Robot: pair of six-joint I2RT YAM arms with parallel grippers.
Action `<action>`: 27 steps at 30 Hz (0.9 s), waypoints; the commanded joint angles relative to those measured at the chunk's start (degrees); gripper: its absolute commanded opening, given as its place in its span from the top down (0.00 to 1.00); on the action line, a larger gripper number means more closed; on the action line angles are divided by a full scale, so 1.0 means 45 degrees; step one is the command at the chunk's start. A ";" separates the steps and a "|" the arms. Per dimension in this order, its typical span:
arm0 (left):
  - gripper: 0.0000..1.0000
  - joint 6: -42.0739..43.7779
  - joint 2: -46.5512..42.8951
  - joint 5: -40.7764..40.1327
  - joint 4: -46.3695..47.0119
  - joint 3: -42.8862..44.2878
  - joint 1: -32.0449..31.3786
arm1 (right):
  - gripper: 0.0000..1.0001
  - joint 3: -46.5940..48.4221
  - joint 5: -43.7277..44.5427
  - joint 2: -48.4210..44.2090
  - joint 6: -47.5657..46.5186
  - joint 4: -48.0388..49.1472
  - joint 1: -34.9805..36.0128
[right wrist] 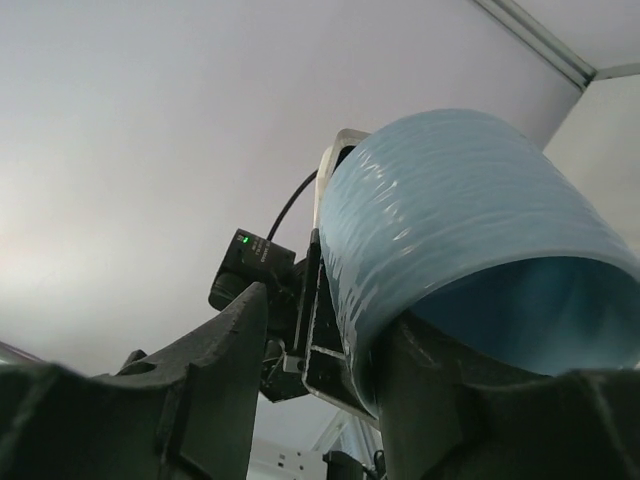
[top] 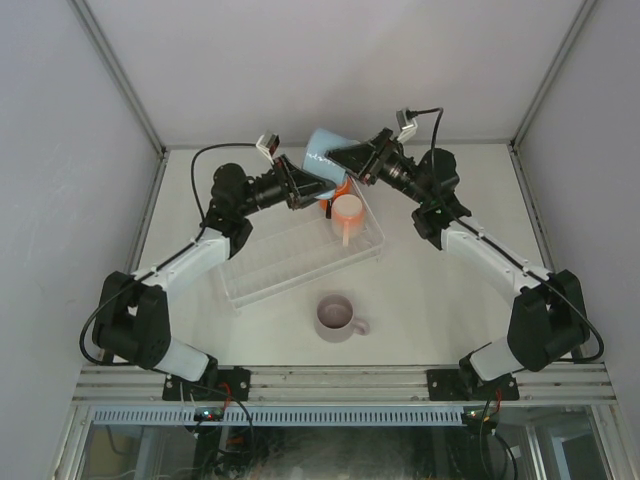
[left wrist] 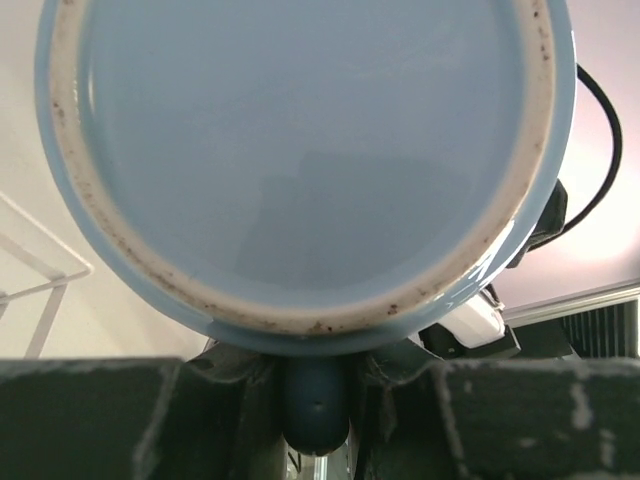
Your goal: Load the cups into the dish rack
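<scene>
White table (top: 440,300), boxed in by a pale left wall (top: 50,180), back wall (top: 330,70) and right wall (top: 610,200). Grey metal posts (top: 118,75) up both far corners. Along the near edge, a silver rail (top: 340,378); just below, a slotted white strip (top: 300,414). Beneath that, tangled wires (top: 250,455), too dim to sort.

The white table (top: 440,300) is seen bearing two things: the clear dish rack (top: 275,268) is set askew at mid-table, and a pale lilac mug (top: 338,317) is stood upright just in front.
</scene>
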 commanded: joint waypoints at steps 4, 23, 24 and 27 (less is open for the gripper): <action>1.00 0.1577 -0.1131 -0.0774 0.0068 -0.0556 0.0836 | 0.54 -0.0116 -0.0158 -0.1321 -0.1138 -0.0897 -0.0034; 1.00 1.0022 -0.1186 -0.4643 -1.0897 0.1564 0.1057 | 0.47 -0.2846 -0.0311 -0.4777 -0.3473 -0.5228 -0.2018; 1.00 1.0352 -0.1089 -0.5053 -1.1240 0.1718 0.1055 | 0.47 -0.2944 -0.0350 -0.4974 -0.3557 -0.5419 -0.2142; 1.00 1.1067 -0.0763 -0.5984 -1.1939 0.2080 0.1026 | 0.47 -0.3205 -0.0418 -0.5515 -0.3734 -0.5919 -0.2535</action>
